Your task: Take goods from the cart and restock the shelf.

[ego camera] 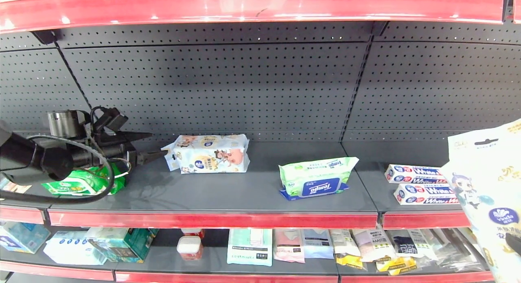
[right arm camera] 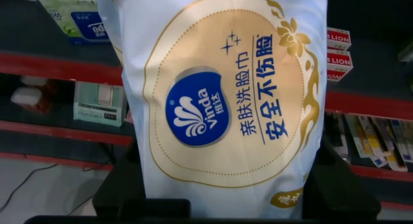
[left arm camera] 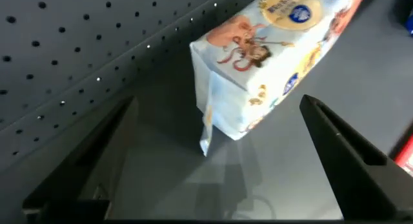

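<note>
Nearest to head cam, at 4 o'clock of its view, is a big white soft plastic pack with gold oval and blue logo, held upright in the air before the right part of the shelf. The right hand is clenched on this pack. In right wrist view its black fingers sit at both sides of the lower part, and the pack hides much of what is behind.

The left hand is at 9 o'clock, above the dark grey metal shelf board with red front strip. Its fingers are spread apart, with nothing betw. them. The tips point toward 3 o'clock, at a white rectangular soft pack of tissues with cartoon print, which lies flat on the board near the back. In left wrist view the short end of this pack is just ahead of the released hand. Whether a fingertip touches the flap, I cannot tell.

Other goods on the same board:
- a green-white wipes pack with blue label, approx. centre-right, standing tilted
- two white toothpaste boxes with red-blue print at 3 o'clock, one before the other
- a green flat pack under the left arm

Behind stands a grey perforated back panel. The lower shelf at 6 o'clock carries mixed boxes and sachets.
</note>
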Motion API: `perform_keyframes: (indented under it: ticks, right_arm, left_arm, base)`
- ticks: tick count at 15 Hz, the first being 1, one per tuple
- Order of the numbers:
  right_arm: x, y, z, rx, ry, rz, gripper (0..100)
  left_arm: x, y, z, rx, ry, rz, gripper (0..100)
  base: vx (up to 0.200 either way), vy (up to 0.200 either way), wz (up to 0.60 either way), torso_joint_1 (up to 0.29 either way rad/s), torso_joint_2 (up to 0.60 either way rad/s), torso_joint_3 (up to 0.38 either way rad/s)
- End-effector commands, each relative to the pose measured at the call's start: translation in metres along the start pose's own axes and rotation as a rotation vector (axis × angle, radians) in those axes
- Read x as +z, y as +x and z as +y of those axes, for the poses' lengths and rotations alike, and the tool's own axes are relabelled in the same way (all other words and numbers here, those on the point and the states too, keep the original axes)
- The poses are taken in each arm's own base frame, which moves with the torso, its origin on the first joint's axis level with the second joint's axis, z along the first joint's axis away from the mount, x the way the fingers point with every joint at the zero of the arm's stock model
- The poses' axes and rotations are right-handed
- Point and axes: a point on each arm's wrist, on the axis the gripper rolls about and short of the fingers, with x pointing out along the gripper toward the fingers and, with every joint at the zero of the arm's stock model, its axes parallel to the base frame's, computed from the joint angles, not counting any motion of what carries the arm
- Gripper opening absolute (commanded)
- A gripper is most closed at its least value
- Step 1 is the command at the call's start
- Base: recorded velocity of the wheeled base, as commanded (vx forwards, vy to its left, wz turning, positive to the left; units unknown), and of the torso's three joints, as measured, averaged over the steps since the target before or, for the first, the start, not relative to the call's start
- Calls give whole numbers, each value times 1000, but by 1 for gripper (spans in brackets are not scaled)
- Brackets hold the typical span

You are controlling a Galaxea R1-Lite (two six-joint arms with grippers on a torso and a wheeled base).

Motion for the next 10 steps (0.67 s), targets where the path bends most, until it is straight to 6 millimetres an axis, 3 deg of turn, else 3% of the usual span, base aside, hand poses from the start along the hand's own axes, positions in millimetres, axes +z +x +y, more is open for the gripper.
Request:
perform_keyframes:
  ticks: [1, 10]
  right_arm:
    - [0, 0, 0, -4, -3, 2, 0]
    - [-3, 1, 0, -18, -7, 15, 0]
  left_arm:
    - [-7, 11, 8, -15, 0, -4, 100]
    - [-7, 50, 12, -84, 32, -35, 100]
  base:
    - [0, 0, 0, 0, 0, 0]
    - [0, 0, 0, 0, 0, 0]
